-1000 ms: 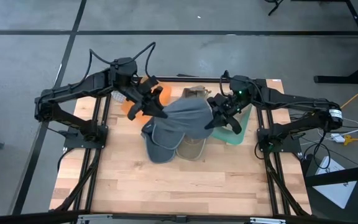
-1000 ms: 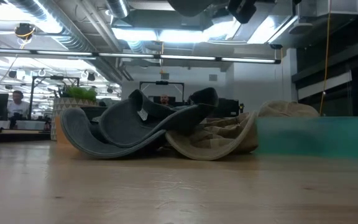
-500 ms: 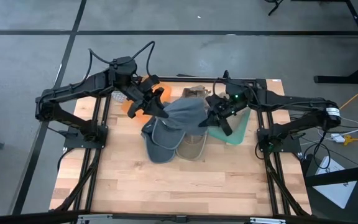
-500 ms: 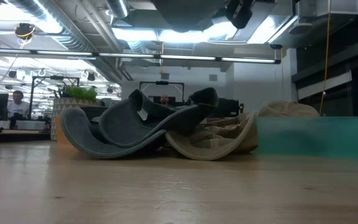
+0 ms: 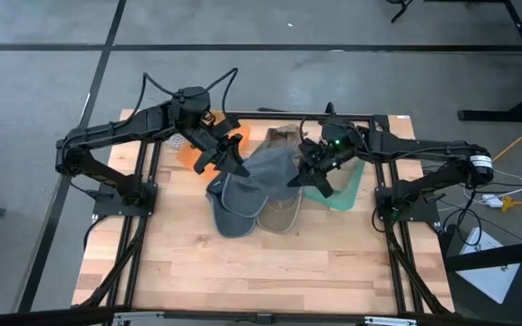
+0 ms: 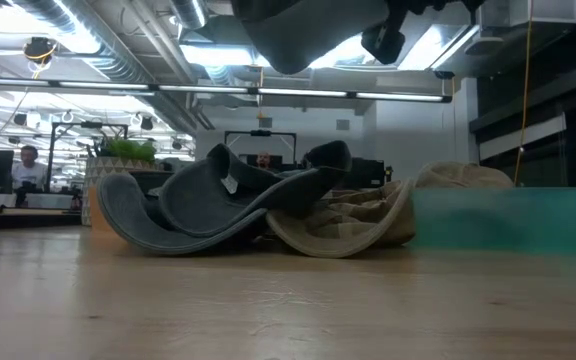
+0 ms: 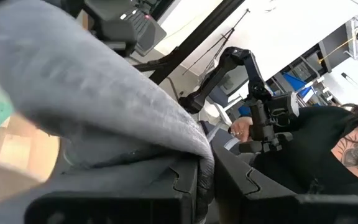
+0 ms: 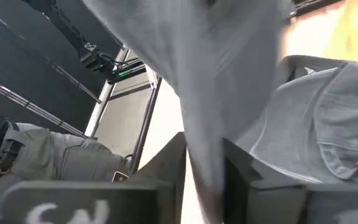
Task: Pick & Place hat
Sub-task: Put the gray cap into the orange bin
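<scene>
A grey hat [image 5: 270, 166] hangs in the air between my two grippers, above the hats on the table; in the low view its underside [image 6: 293, 35] shows at the top. My left gripper [image 5: 232, 166] is shut on its left edge and my right gripper [image 5: 303, 177] is opening at its right edge. Below it, two more grey hats [image 5: 230, 205] and a tan hat [image 5: 279, 215] lie on the table, brims curled up [image 6: 193, 210]. My left gripper pinches the grey hat's left edge [image 7: 199, 175] between its two fingers, coming in from the table's left and slanting down. The hat is lifted clear of the table. One layer or several, I cannot tell. My right gripper has the hat's right edge [image 8: 205, 163] between its two fingers, reaching in from the table's right. The cloth runs away from the fingers toward the other arm and is lifted clear; it sags a little between the two holds.
A teal bin [image 5: 350, 188] stands by the table's right side, under my right arm, with a tan hat [image 6: 465, 176] showing above its rim [image 6: 498, 192]. An orange thing [image 5: 192, 156] lies under the left arm. Another tan hat [image 5: 281, 136] lies near the far edge. The near half of the wooden table [image 5: 261, 272] holds nothing.
My right gripper has moved toward the table's left, and my left gripper has shifted slightly toward the right. The held grey hat has bunched narrower between them and its middle hangs lower in the low view. My left gripper stays shut on it; my right gripper is opening.
</scene>
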Motion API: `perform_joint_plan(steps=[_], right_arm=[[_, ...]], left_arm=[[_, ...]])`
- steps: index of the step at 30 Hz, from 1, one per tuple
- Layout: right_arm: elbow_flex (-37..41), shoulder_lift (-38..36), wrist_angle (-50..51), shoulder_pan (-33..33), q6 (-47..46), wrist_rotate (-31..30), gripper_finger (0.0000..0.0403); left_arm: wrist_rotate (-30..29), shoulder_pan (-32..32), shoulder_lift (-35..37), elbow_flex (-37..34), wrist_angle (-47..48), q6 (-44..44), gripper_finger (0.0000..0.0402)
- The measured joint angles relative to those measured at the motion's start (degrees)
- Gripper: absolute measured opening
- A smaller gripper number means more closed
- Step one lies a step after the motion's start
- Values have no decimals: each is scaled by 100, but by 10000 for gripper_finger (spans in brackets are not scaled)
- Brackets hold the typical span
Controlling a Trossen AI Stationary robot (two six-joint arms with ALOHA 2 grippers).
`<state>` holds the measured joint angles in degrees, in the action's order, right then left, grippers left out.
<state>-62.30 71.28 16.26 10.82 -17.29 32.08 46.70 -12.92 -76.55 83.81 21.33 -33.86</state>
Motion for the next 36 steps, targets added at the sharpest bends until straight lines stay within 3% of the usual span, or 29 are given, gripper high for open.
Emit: perform_joint_plan(steps=[8, 18, 36], right_arm=[[-1, -91, 618, 245, 314, 19, 132], [0, -95, 1685, 425, 626, -716, 140], [-2, -98, 1704, 427, 734, -980, 140]], left_arm=[[0, -141, 35, 2, 679, -9, 24], [621, -582, 35, 2, 1263, 140, 24], [1622, -2254, 34, 2, 3355, 2144, 24]])
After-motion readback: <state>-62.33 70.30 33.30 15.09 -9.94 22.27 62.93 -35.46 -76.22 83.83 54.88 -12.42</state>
